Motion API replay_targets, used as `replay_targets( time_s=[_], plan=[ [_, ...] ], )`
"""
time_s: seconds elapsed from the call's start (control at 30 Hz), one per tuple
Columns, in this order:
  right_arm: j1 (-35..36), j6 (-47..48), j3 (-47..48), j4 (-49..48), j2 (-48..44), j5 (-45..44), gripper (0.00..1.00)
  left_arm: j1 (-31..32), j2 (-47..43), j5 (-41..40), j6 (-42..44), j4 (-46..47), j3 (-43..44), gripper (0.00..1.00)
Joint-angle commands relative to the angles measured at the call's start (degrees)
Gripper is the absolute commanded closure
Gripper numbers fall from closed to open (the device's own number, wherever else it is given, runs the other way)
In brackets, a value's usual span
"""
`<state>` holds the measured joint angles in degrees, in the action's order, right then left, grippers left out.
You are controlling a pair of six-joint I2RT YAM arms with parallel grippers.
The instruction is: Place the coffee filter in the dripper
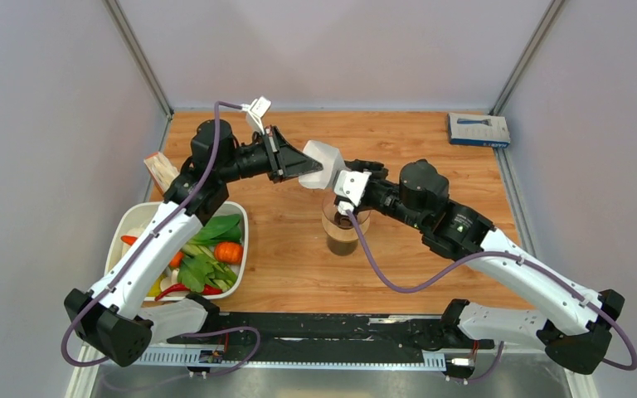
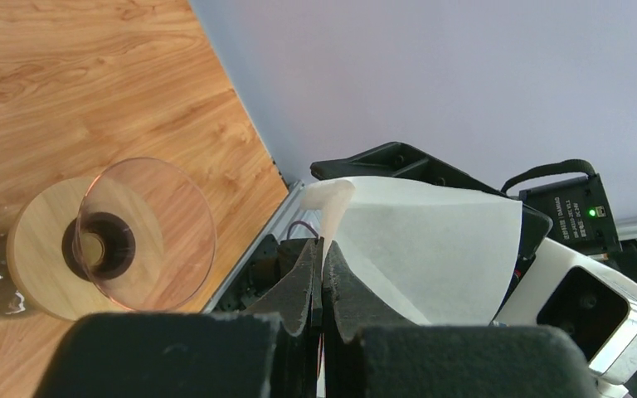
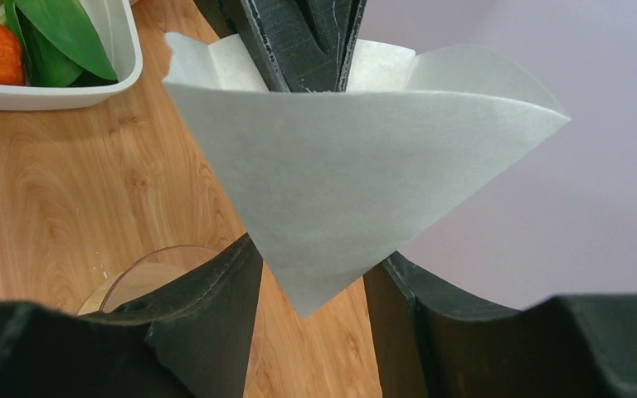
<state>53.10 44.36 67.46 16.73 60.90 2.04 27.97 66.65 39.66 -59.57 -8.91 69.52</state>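
One coffee filter (image 3: 365, 174) edge pinched in left pincer (image 2: 322, 257), clear of dripper (image 2: 145, 236)

The right hand (image 1: 329, 176) partly hides the dripper (image 1: 342, 222); the blue box's (image 1: 478, 129) print seems unreadably small.

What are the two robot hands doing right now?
Left gripper: shut on the thin white paper coffee filter.
Right gripper: open, jaws either side of the filter's tip.

Left tool (image 2: 322, 249) and right tool (image 3: 315, 265) crowd the dripper's (image 2: 145, 236) mouth; vegetable bowl (image 1: 243, 236) flanks left; table (image 1: 431, 157) beyond lies open.
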Motion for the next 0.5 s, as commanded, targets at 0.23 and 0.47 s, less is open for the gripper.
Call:
replay_targets(
  time_s=[0.23,0.47],
  plan=[
    [0.5,-0.66,-1.62,1.5,-4.95,3.29,0.21,1.68,-1.4,-4.5,10.28,-4.39,4.08,1.0],
    [-5.81,-12.36,0.08,8.83,-11.45,12.09,0.0,3.05,0.94,-8.14,27.07,-16.3,10.59,1.0]
  ],
)
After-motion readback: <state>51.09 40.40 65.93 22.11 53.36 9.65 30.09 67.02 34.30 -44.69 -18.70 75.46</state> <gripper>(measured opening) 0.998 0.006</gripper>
